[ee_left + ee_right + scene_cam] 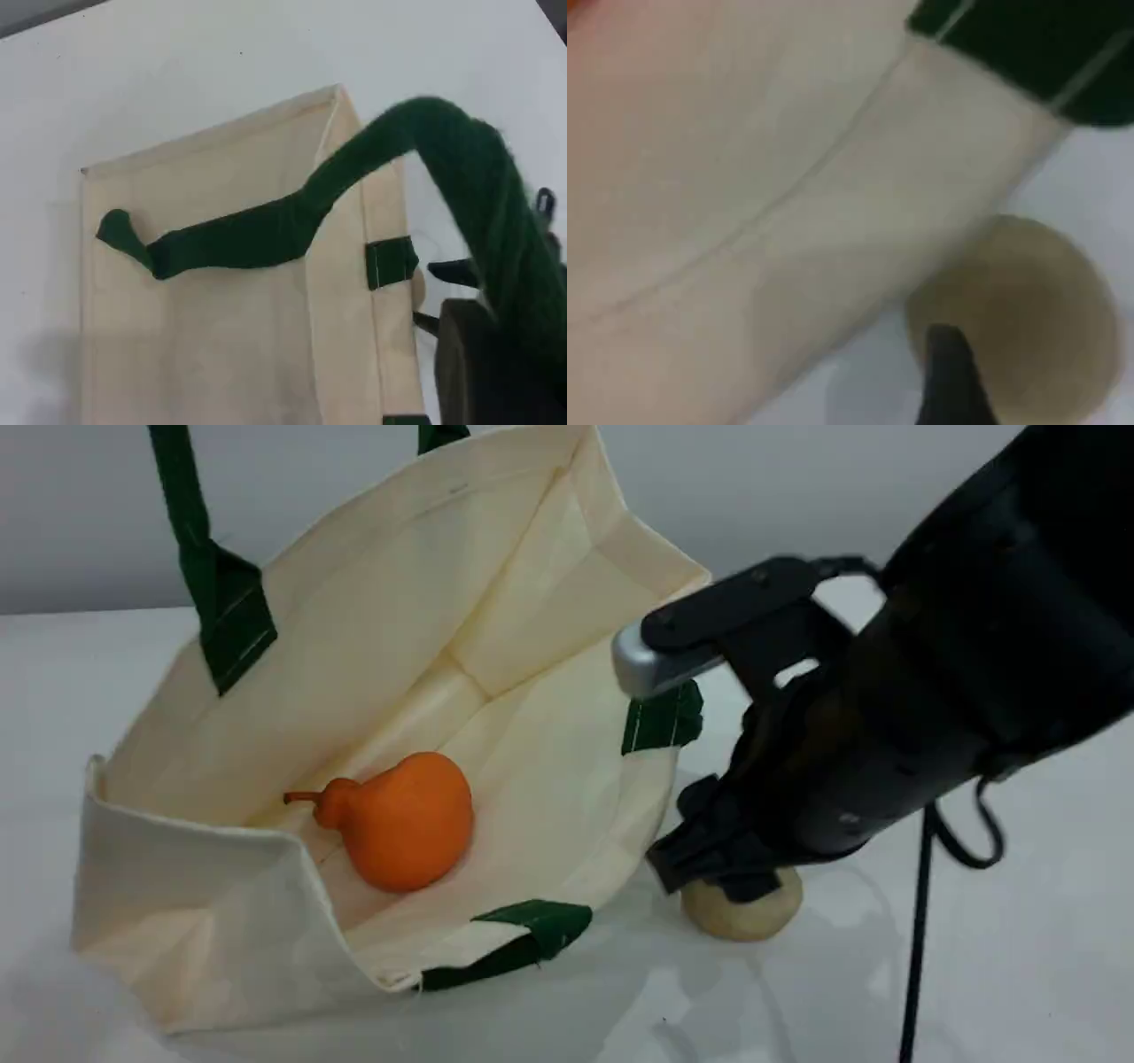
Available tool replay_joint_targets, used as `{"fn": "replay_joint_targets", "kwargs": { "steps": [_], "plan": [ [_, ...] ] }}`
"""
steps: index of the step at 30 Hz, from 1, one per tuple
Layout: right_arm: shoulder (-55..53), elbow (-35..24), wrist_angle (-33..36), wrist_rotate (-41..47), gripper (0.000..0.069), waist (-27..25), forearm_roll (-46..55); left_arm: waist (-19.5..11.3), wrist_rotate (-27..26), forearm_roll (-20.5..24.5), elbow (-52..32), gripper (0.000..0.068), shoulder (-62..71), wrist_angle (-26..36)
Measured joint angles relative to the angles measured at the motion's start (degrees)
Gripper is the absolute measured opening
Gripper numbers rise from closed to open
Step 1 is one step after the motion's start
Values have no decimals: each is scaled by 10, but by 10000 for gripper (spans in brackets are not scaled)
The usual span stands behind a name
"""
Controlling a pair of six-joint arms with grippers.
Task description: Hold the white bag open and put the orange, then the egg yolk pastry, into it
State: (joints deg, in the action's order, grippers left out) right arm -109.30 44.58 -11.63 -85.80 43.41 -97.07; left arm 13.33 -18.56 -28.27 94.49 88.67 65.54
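The white bag (425,602) lies on its side with its mouth wide open toward the camera. One dark green handle (469,177) is pulled upward, and my left gripper (483,350) is shut on it; that gripper is out of the scene view. The orange (403,824) rests inside the bag on its lower wall. Just right of the bag's mouth, the egg yolk pastry (744,912) sits on the table. My right gripper (731,881) is down over it, jaws wide. One dark fingertip (950,376) shows in front of the pastry (1028,310).
The bag's second green handle (523,943) lies folded at the lower rim of the mouth, close to the pastry. The white table (1019,974) runs right and forward. A black cable (917,939) hangs from the right arm down to the table.
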Motion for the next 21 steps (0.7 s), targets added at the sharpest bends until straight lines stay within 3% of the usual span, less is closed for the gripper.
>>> {"fn": "replay_joint_targets", "kwargs": {
  "steps": [10, 15, 18, 21],
  "plan": [
    [-59, 18, -2, -2, 399, -12, 15, 0, 0, 0, 0, 80, 0, 0],
    [-68, 34, 31, -2, 395, -39, 19, 0, 0, 0, 0, 80, 0, 1],
    [-69, 34, 36, -3, 345, -41, 21, 0, 0, 0, 0, 80, 0, 1],
    [-69, 34, 37, -3, 213, -41, 23, 0, 0, 0, 0, 80, 0, 1]
  ]
}}
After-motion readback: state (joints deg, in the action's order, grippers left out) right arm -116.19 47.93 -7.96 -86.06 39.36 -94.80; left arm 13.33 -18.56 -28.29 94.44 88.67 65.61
